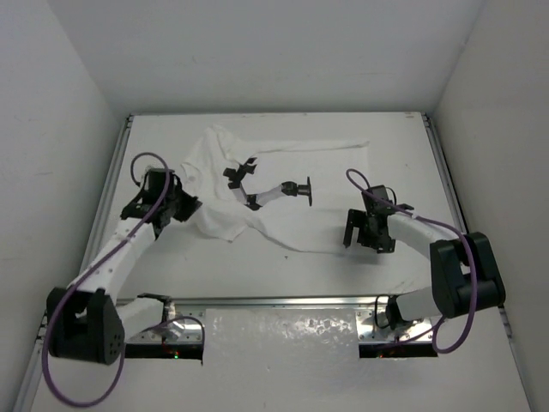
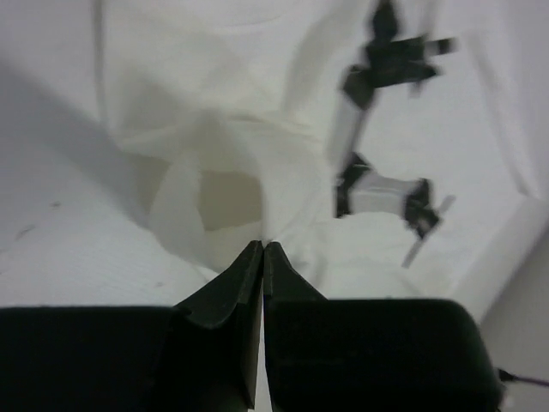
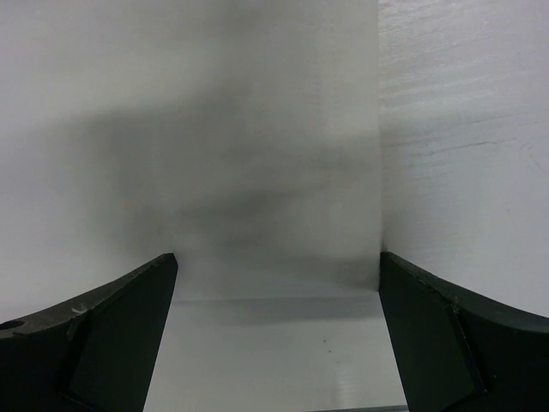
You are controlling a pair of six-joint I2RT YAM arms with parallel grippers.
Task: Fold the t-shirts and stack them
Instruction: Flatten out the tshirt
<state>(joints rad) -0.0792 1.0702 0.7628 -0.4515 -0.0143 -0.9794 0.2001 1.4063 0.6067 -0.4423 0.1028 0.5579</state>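
**Grip status and fold preparation**

Location: the plain white soft cloth t-shirt (image 1: 214, 172) lies crumpled across the middle of the white rigid tabletop (image 1: 395, 154), reaching toward the far edge. The left gripper (image 2: 262, 253) is closed but empty above the shirt's left side. The right gripper (image 1: 353, 233) hangs empty with its jaws wide apart, just beside the shirt's near-right hem.

Recommendation: each gripper should take a hem corner, then both arms should draw apart to flatten the cloth before any fold.

Markings: black-and-grey chest print (image 1: 266, 187); no legible writing or brand.
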